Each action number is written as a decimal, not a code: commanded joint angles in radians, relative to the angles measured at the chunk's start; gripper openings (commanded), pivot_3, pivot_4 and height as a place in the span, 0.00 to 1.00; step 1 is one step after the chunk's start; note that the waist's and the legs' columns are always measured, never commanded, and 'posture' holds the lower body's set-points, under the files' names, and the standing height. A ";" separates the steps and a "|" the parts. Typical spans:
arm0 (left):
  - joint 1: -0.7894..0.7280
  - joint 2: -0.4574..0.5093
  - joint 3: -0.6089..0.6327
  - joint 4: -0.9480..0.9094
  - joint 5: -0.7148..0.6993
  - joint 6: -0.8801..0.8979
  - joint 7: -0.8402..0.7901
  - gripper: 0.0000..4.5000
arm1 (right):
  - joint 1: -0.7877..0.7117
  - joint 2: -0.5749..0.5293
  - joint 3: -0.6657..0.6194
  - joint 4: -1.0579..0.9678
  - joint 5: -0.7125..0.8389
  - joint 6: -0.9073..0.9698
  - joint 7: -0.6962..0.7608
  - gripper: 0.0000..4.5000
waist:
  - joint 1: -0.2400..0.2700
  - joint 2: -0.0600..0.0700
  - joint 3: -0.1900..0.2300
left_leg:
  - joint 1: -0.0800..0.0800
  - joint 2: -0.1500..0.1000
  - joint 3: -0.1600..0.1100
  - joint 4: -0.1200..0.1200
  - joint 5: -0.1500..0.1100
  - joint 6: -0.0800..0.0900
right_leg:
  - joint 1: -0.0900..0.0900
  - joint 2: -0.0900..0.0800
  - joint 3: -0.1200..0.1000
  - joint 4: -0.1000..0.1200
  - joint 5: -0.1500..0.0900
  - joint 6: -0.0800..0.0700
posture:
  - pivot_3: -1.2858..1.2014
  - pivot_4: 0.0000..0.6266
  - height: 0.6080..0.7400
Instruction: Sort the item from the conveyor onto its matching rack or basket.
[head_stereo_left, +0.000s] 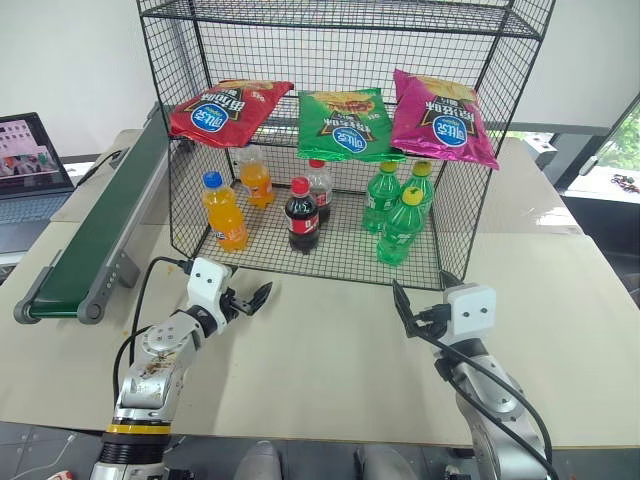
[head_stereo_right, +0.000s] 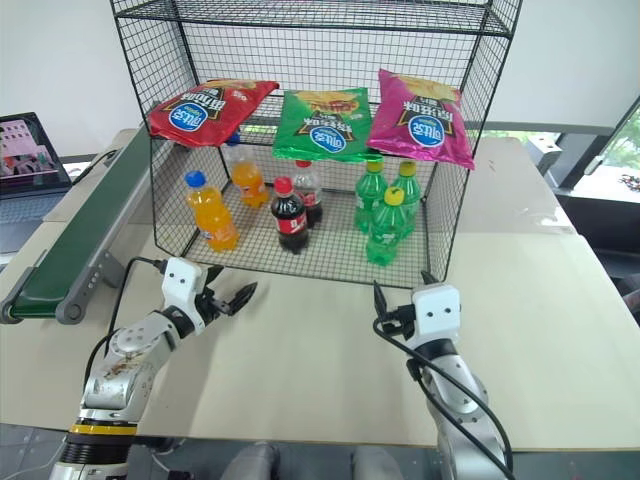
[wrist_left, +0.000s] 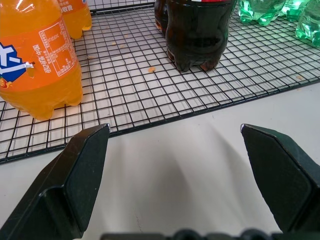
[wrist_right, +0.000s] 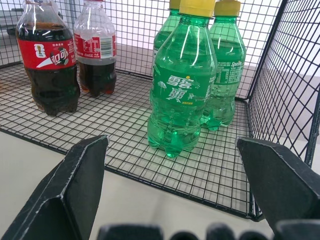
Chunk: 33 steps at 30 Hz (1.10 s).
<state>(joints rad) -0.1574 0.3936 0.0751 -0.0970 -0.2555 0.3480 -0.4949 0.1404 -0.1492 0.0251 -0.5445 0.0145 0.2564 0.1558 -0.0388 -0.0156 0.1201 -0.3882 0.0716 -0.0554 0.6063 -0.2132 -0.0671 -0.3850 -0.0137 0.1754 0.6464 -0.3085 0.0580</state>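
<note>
A: Standing at the back of the pale table (head_stereo_left: 330, 370), the black wire rack (head_stereo_left: 340, 60) is the biggest thing here, with the dark green conveyor (head_stereo_left: 100, 235) running along its left side. The belt looks bare, though its far end is hard to make out.

B: And the green crisp bag (head_stereo_left: 345, 125)?

A: It lies on the rack's middle shelf, between a red bag (head_stereo_left: 228, 110) and a magenta bag (head_stereo_left: 440, 120), near both.

B: What's below them?

A: Bottles on the bottom tier: two orange soda bottles (head_stereo_left: 225, 212) on the left, two cola bottles (head_stereo_left: 302, 216) in the middle, green soda bottles (head_stereo_left: 400, 225) on the right.

B: The grippers?

A: The left gripper (head_stereo_left: 252, 298) hovers over the table just in front of the rack, fingers spread wide, gripping nothing. The right gripper (head_stereo_left: 420, 300) is near the rack's front right corner, also released and empty-handed.
</note>
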 joint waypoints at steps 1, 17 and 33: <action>0.010 0.016 0.014 -0.042 -0.010 -0.016 -0.020 0.99 | -0.007 -0.015 -0.011 -0.054 0.013 0.004 0.014 1.00 | 0.000 0.000 0.000 | 0.000 0.000 0.000 0.000 0.000 0.000 | 0.000 0.000 0.000 0.000 0.000 0.000 | 0.52 0.24 1.00; 0.066 0.012 0.037 -0.092 -0.047 -0.060 -0.063 0.99 | -0.007 -0.043 -0.008 -0.076 0.033 0.020 0.058 1.00 | 0.000 0.000 0.000 | 0.000 0.000 0.000 0.001 0.000 0.001 | 0.001 0.000 0.000 0.000 0.000 0.000 | 0.52 0.24 1.00; 0.043 0.016 0.025 -0.081 -0.055 -0.061 -0.079 0.99 | 0.022 -0.040 0.001 -0.031 0.020 -0.049 0.057 1.00 | -0.001 0.000 0.000 | 0.000 0.000 0.000 0.001 -0.001 0.001 | 0.000 0.000 0.000 0.000 0.000 0.000 | 0.52 0.24 1.00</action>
<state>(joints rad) -0.1037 0.4045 0.0949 -0.1470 -0.2999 0.3054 -0.5656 0.1634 -0.1906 0.0301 -0.5624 0.0317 0.2455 0.2142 -0.0396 -0.0156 0.1200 -0.3880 0.0716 -0.0553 0.6070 -0.2138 -0.0661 -0.3846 -0.0137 0.1754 0.6462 -0.3087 0.0583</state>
